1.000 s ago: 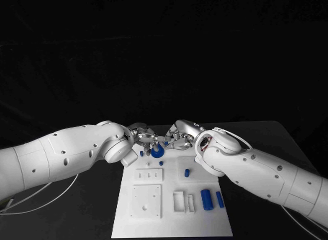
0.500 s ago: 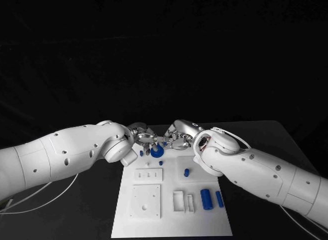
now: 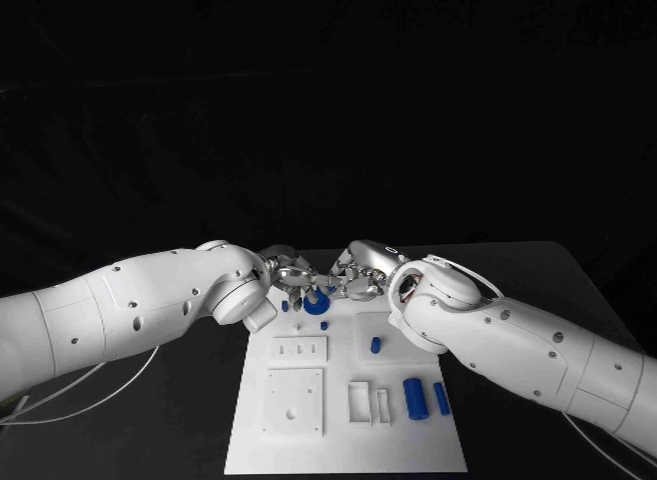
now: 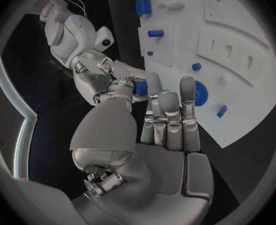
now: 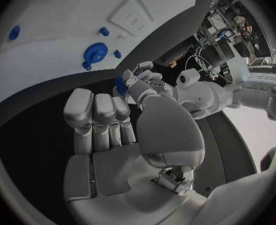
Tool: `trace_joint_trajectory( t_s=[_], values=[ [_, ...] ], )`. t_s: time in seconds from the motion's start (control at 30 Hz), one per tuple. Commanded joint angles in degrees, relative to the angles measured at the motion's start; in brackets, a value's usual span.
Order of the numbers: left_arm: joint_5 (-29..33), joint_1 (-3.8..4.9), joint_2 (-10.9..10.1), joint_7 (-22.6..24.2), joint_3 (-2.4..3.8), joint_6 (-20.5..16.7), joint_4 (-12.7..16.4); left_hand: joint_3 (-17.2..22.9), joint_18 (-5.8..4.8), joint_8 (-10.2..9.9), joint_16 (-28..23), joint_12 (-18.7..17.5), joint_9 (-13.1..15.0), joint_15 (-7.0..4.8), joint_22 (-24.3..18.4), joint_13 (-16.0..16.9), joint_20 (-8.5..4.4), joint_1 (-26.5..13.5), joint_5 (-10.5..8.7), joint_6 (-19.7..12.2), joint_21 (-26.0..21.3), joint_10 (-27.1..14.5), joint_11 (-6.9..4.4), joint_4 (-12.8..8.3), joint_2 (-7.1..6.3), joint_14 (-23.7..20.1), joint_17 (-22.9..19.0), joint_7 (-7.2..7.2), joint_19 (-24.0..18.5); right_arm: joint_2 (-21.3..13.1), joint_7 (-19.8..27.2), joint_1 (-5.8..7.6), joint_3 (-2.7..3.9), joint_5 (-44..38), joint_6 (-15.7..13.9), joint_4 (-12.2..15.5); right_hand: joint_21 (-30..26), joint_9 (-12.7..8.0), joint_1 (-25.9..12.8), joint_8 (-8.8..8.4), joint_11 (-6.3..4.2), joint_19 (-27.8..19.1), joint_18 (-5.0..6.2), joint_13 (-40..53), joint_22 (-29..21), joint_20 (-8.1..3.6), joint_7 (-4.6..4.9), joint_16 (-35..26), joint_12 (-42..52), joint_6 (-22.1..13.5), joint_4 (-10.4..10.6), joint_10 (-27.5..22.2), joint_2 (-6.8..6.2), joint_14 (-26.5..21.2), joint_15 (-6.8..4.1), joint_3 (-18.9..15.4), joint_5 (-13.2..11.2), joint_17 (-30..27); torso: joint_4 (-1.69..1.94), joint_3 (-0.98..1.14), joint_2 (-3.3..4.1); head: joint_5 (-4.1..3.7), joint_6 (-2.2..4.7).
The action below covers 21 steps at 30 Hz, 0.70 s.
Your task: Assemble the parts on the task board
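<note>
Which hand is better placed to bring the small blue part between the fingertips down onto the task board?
Left, probably. Both hands touch the small blue part, but the left hand reaches over the task board beside the blue disc, while the right hand hangs over the black table.

black table (image 3: 559,300) under the board, dark backdrop behind at 12 o'clock, white cable (image 3: 69,395) trailing at 8 o'clock

both hands (image 3: 325,278) crowding board's (image 3: 343,440) far end
</note>
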Motion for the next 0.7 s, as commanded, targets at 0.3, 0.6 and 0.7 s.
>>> trace_joint_trajectory(
  t_s=[0.3,0.6,0.7],
  values=[
    [-0.53,0.02,0.21,0.40,0.00,0.12,0.02,-0.98,-0.29,-0.37,0.30,0.02,-0.28,0.05,1.20,0.05,-0.12,0.23,0.30,0.01,-1.27,-0.41,-0.06,-1.64,2.08,-0.55,-0.30,-0.17,0.62,0.16,-0.04,0.01,-0.13,-0.70,0.84,0.37,0.15,0.14,0.11,0.24,-0.47,0.54,-0.61,-0.10,7.07,0.08,-0.63,-0.28,-0.24,1.48,-0.01,-0.12,0.19,0.19,0.00,0.42,0.06,0.03,-0.03,0.09,0.01,0.22,-0.08],
    [-0.41,0.02,0.35,0.48,-0.01,0.38,0.03,-1.22,-0.40,-0.40,0.18,-0.40,-1.67,-0.03,2.07,-0.19,-0.21,1.74,6.07,-0.27,-1.82,-0.46,-0.17,-4.88,5.00,-0.60,-0.46,-0.39,0.74,0.26,-0.13,0.01,-0.18,-0.79,0.65,0.32,0.16,0.14,0.12,0.24,-0.47,0.56,-0.59,-0.13,7.08,0.09,-0.63,-0.23,-0.26,1.46,-0.01,-0.14,0.18,0.21,0.01,0.55,0.10,0.07,-0.01,0.09,0.00,0.27,-0.26],
    [-0.33,0.02,0.42,0.47,-0.01,0.53,-0.08,-0.50,-0.42,-0.44,0.14,-0.59,-2.33,-0.04,2.34,-0.29,-0.23,2.21,8.93,-0.59,-2.00,-0.53,-0.16,-5.93,5.98,-0.63,-0.50,-0.40,0.74,0.28,-0.16,0.01,-0.18,-0.82,0.53,0.34,0.16,0.14,0.12,0.24,-0.47,0.56,-0.59,-0.13,7.08,0.09,-0.63,-0.23,-0.26,1.46,-0.01,-0.14,0.18,0.21,0.01,0.55,0.10,0.07,-0.02,0.08,0.02,0.30,-0.29]
  ],
)
